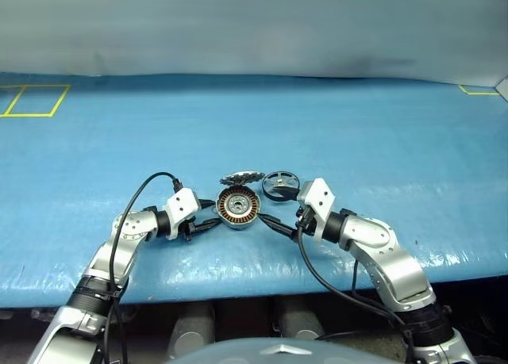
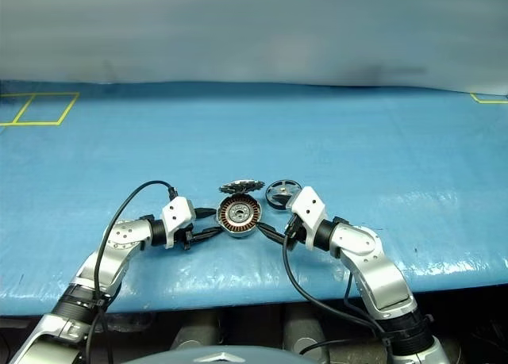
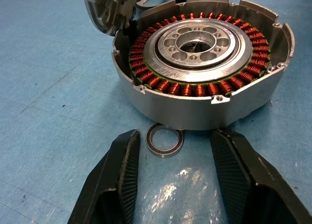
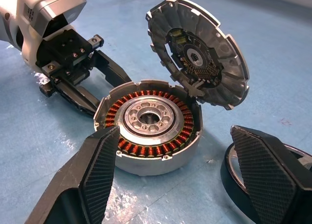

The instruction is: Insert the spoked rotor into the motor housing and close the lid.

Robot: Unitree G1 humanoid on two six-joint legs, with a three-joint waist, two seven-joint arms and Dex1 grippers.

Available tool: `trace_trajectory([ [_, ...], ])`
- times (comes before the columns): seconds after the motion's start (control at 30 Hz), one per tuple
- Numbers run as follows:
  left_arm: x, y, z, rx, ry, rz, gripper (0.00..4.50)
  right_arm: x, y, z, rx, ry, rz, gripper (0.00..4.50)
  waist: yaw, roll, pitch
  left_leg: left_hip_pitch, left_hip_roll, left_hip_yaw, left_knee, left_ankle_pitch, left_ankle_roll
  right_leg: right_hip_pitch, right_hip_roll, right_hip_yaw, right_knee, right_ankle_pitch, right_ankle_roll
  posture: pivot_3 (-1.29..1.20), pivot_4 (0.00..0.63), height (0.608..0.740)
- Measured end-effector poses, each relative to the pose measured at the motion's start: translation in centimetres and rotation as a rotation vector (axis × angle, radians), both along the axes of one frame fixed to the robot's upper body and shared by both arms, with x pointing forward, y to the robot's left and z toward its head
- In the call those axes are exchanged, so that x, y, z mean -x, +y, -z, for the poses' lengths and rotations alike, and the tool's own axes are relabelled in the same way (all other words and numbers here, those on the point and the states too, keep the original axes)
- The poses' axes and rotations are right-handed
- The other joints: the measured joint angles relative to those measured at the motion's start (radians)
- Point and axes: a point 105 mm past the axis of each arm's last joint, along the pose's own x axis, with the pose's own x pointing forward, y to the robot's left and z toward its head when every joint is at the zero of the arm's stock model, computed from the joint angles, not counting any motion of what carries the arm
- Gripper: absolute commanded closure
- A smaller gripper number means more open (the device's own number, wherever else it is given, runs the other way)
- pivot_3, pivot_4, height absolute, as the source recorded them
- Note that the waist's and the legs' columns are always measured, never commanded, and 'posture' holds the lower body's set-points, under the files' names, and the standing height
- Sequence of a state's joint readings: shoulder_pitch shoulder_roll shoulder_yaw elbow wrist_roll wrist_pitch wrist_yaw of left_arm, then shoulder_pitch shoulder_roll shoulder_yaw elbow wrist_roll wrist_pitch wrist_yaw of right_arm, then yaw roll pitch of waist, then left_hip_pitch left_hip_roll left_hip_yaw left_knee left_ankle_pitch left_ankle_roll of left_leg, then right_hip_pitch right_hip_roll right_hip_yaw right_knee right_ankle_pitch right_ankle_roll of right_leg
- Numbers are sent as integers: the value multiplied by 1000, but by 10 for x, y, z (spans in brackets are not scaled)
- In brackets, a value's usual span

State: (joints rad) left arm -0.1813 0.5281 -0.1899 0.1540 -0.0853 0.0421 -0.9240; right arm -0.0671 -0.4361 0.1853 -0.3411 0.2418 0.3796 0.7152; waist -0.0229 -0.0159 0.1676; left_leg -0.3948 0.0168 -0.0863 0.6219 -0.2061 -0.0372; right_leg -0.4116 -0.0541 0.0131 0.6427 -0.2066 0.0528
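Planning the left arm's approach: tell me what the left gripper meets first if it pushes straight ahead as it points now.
Probably the small metal ring lying between its fingers, then right behind it the motor housing wall.

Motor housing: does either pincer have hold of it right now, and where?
No. The motor housing lies free on the table; the left pincer and right pincer are both open, holding nothing.

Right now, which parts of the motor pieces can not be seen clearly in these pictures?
- Black wheel: right wrist view, mostly behind the right gripper's finger.
- Lid: left wrist view, cut off by the upper edge.
- Small ring: too small in the head views.
- Motor housing: underside against the table.
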Motion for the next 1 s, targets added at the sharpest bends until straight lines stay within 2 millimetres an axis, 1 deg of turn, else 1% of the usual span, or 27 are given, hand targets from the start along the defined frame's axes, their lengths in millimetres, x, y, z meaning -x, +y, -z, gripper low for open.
trace_trajectory([
  [0.07,1,0,1,0,6,2,2695,-1,0,0,1,-2,2,624,0,0,0,0,0,0,0,0,0,0,0,0,0,0,0,0,150,740],
  [0.17,4,-2,3,3,11,9,3563,-2,0,-2,0,-8,1,624,0,0,0,0,0,0,0,0,0,0,0,0,0,0,0,0,150,740],
  [0.5,6,1,3,3,8,-5,3563,-3,-1,0,3,-1,6,624,-5,1,-1,1,0,0,0,0,0,0,0,0,1,0,0,0,150,740],
  [0.57,6,2,3,2,8,-8,3769,-4,0,-1,3,-6,5,624,-8,1,-1,0,0,0,0,0,0,-1,0,0,1,0,0,0,150,740],
  [0.67,7,5,2,-2,11,-15,3792,-5,0,-2,4,-12,3,624,-13,1,-1,0,1,0,-1,0,0,-1,0,0,1,0,0,0,150,740],
  [0.83,11,13,1,2,7,-56,3792,-5,0,-2,6,-15,4,624,-16,1,-1,0,1,0,-1,0,0,-1,0,0,0,0,0,0,150,740],
  [1.0,17,32,-2,3,18,-142,3792,-6,-1,-2,8,-17,10,624,-15,2,-1,0,1,1,-2,0,0,-2,0,0,0,0,-1,0,150,740],
])
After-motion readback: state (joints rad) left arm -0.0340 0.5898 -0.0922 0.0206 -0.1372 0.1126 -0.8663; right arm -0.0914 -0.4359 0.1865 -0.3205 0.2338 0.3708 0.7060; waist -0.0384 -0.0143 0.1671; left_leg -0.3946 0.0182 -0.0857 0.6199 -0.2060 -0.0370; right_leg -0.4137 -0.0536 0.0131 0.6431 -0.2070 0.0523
